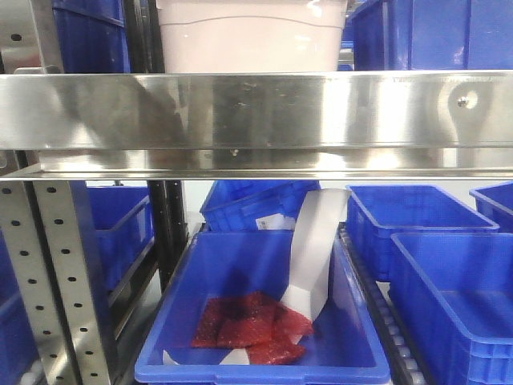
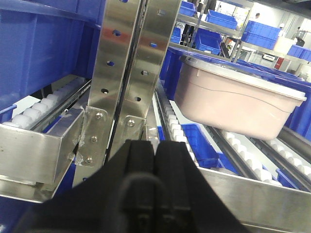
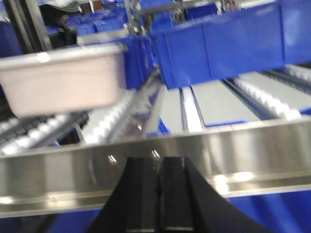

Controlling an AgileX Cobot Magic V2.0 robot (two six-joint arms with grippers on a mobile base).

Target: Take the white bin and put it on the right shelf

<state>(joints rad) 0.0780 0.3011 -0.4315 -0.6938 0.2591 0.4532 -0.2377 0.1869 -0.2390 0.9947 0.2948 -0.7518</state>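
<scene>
Item: white bin (image 1: 250,36), pale pinkish tub with white lid, resting on the roller lanes of the right shelf (image 1: 264,120), behind its shiny stainless front beam; in the front-facing view only the tub's upper body shows above the beam. In the left wrist view the white bin (image 2: 233,104) sits tilted along the sloping rollers, well back from the front beam, apart from both arms. In the right wrist view, which is blurred, it appears at the left on the roller track. Left gripper (image 2: 155,194): black fingers pressed together, holding nothing, near the perforated grey uprights (image 2: 127,73) and short of the beam. Right gripper (image 3: 158,204): fingers likewise pressed together, empty, just in front of the beam. Other stock: blue crates (image 1: 417,233) on the lower level, the nearest blue crate (image 1: 256,321) containing red packets (image 1: 252,321) and a white folded sheet (image 1: 317,249); further blue crates on the upper level beside the bin. Status, judged: placement appears done, the bin lying on the shelf and released; remaining, at most, clearing the arms away from the rack.
</scene>
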